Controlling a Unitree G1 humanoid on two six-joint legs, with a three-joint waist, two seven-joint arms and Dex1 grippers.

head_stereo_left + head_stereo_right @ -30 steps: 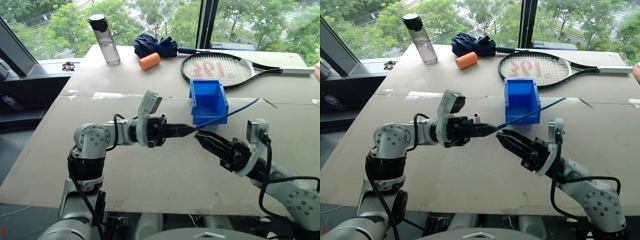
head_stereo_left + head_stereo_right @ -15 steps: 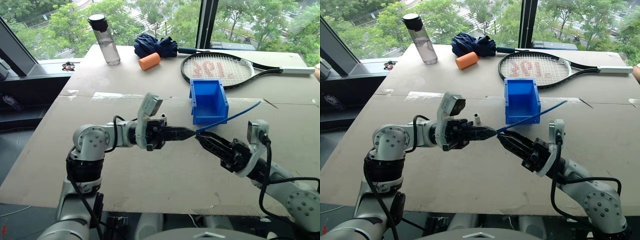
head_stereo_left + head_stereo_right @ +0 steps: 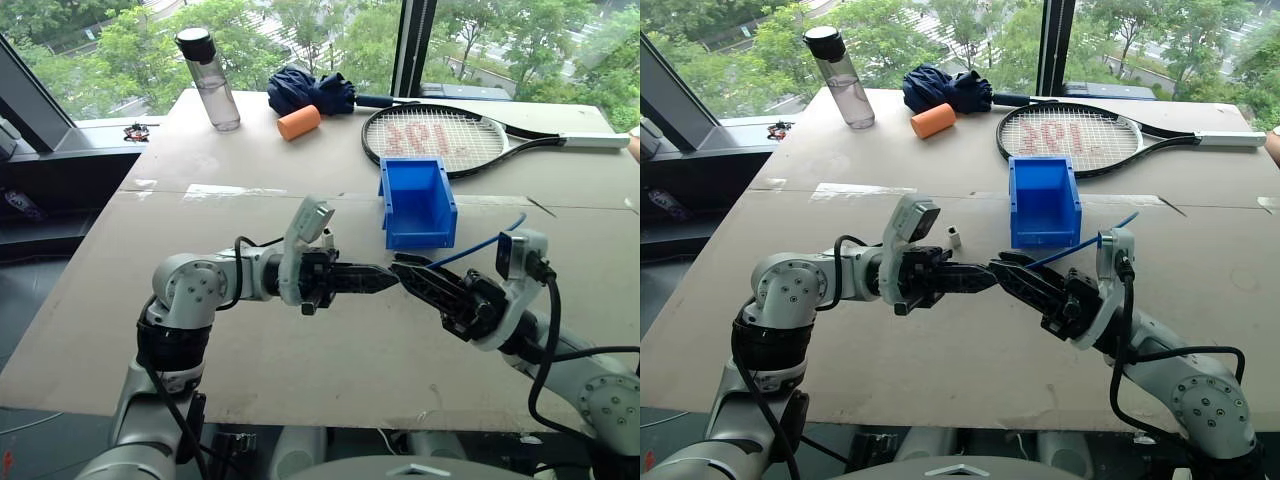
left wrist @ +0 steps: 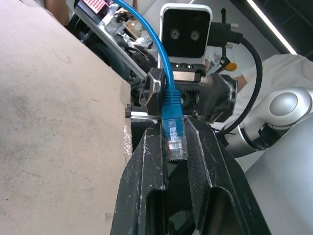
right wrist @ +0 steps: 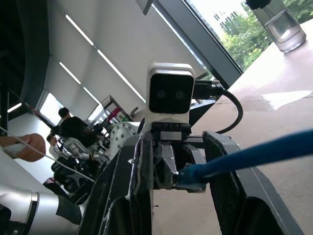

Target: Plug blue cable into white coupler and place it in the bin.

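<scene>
The left end effector (image 3: 392, 279) is pointing level toward the robot's right, its two black fingers (image 4: 146, 161) pinched closed on the clear plug at the end of the blue cable (image 4: 168, 98). The right end effector (image 3: 400, 268) is reaching in from the opposite side, tip to tip with the left one above the counter (image 3: 300, 370), and its fingers (image 5: 222, 166) are partly open around the same cable just behind the plug. From there the cable is running back past the right wrist in an upward arc (image 3: 480, 240), clear of the counter.

The white coupler (image 3: 954, 237) is sitting on the counter just beyond the left end effector, apart from both. The bin (image 3: 440, 205) is standing farther back, behind the meeting point of the two end effectors. Beyond it are lying a tennis racket (image 3: 440, 135), an orange foam cylinder (image 3: 299, 122), a dark blue cloth (image 3: 310, 90) and a water bottle (image 3: 208, 78).
</scene>
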